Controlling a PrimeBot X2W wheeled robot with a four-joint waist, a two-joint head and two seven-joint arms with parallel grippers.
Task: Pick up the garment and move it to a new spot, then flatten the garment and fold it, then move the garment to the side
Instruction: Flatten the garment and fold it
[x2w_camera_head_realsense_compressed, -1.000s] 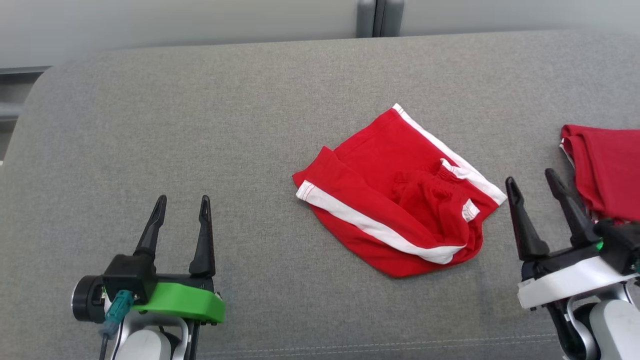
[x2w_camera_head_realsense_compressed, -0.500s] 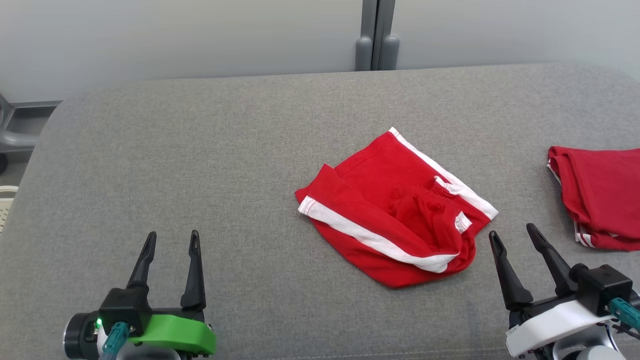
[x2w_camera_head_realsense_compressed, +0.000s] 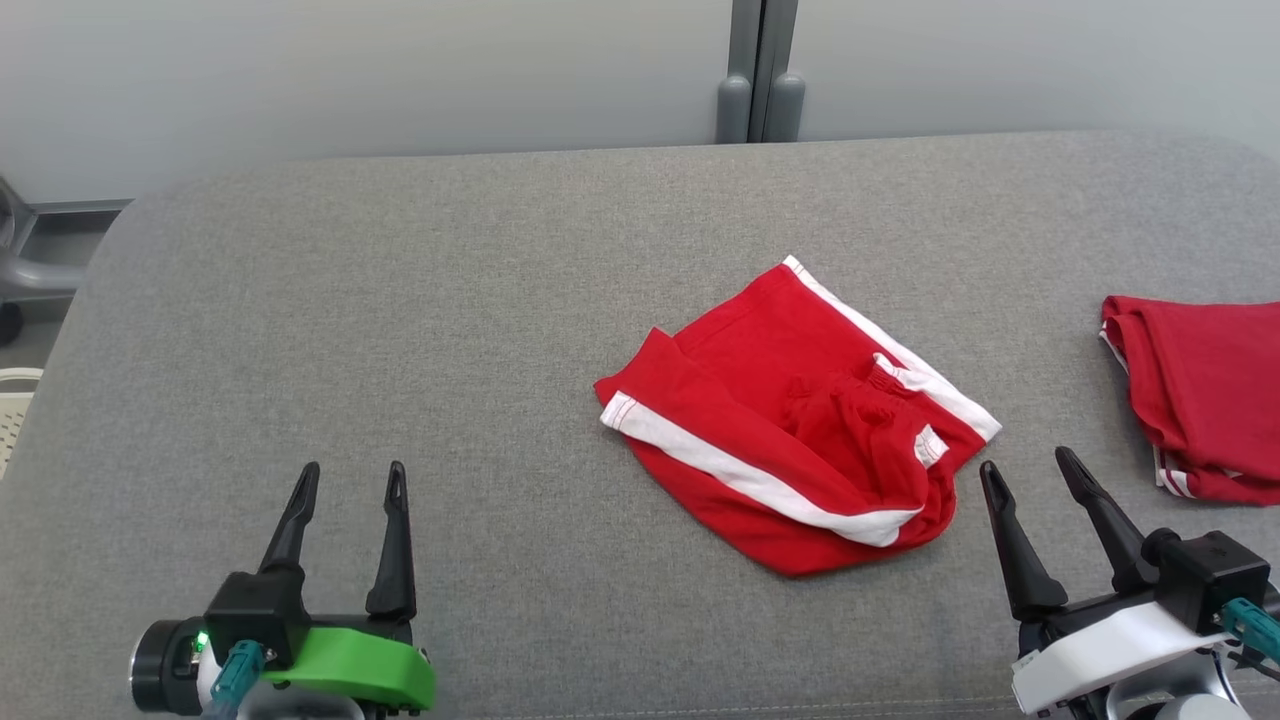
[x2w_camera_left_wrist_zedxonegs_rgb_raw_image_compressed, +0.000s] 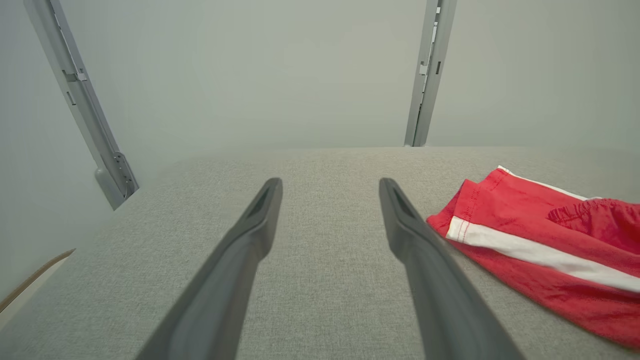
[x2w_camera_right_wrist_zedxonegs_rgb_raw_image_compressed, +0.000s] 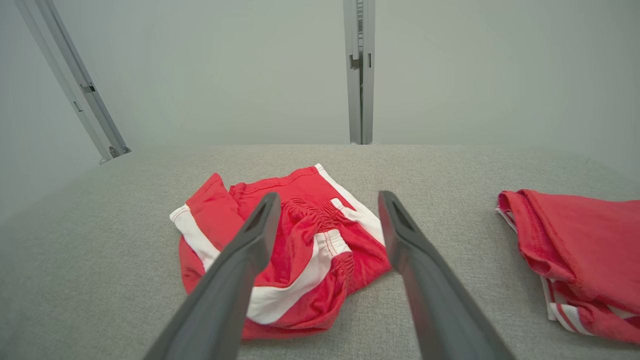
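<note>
The shorts (x2w_camera_head_realsense_compressed: 790, 420), red with white side stripes, lie crumpled on the grey cushion (x2w_camera_head_realsense_compressed: 400, 320), a little right of its middle. One leg is folded across the front, its white stripe running diagonally, and the gathered waistband is bunched up in the centre of the heap. Nothing touches them.

The left gripper (x2w_camera_head_realsense_compressed: 353, 468) hovers low over the cushion's near left part, well apart from the shorts, its jaws spread wide with nothing between them. In the left wrist view the fingers (x2w_camera_left_wrist_zedxonegs_rgb_raw_image_compressed: 260, 225) frame bare grey fabric, and the shorts' hem shows off to the right.

The right gripper (x2w_camera_head_realsense_compressed: 1027, 462) hangs just beside the shorts' near right corner, jaws likewise wide apart and empty. In the right wrist view the shorts sit ahead of it and to the left, partly behind the left finger.

A second red garment (x2w_camera_head_realsense_compressed: 1200, 390), with thin white trim at its lower edge, lies at the cushion's far right, cut off by the frame edge and apart from both the shorts and the right gripper.

Behind the cushion stands a pale wall (x2w_camera_head_realsense_compressed: 400, 80) with a grey post (x2w_camera_head_realsense_compressed: 758, 70). A pale slotted thing (x2w_camera_head_realsense_compressed: 12, 410) shows at the far left edge; what it is, or holds, cannot be told.
</note>
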